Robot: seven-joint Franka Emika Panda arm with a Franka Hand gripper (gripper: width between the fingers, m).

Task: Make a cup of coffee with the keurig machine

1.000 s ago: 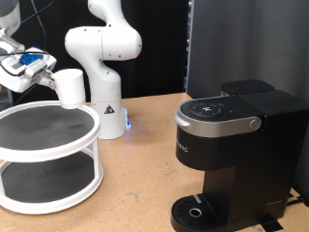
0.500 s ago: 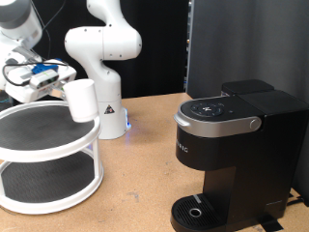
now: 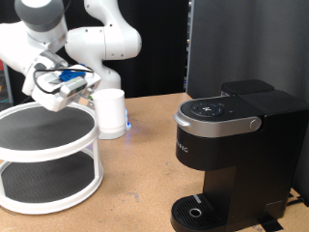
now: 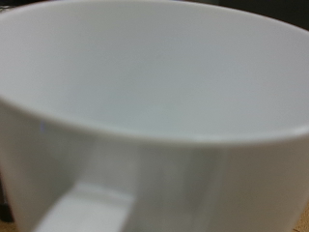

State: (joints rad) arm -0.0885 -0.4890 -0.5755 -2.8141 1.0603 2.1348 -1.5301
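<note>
My gripper (image 3: pixel 85 92) is shut on the handle side of the white cup (image 3: pixel 110 112) and carries it upright in the air, just past the edge of the two-tier stand in the exterior view's left half. The cup fills the wrist view (image 4: pixel 154 106), its rim and handle close up; the fingers do not show there. The black keurig machine (image 3: pixel 230 155) stands at the exterior view's right, lid shut, with its drip tray (image 3: pixel 198 211) at the base. The cup is well to the left of the machine.
A white two-tier round stand (image 3: pixel 48 155) with dark shelves sits at the exterior view's left. A second white robot arm's base (image 3: pixel 104 58) stands behind the cup. A dark panel (image 3: pixel 246 43) rises behind the machine. The wooden table (image 3: pixel 135 184) lies between stand and machine.
My gripper has carried the cup from above the stand's right part towards the exterior view's right and somewhat lower, off the stand's edge. The machine has not moved.
</note>
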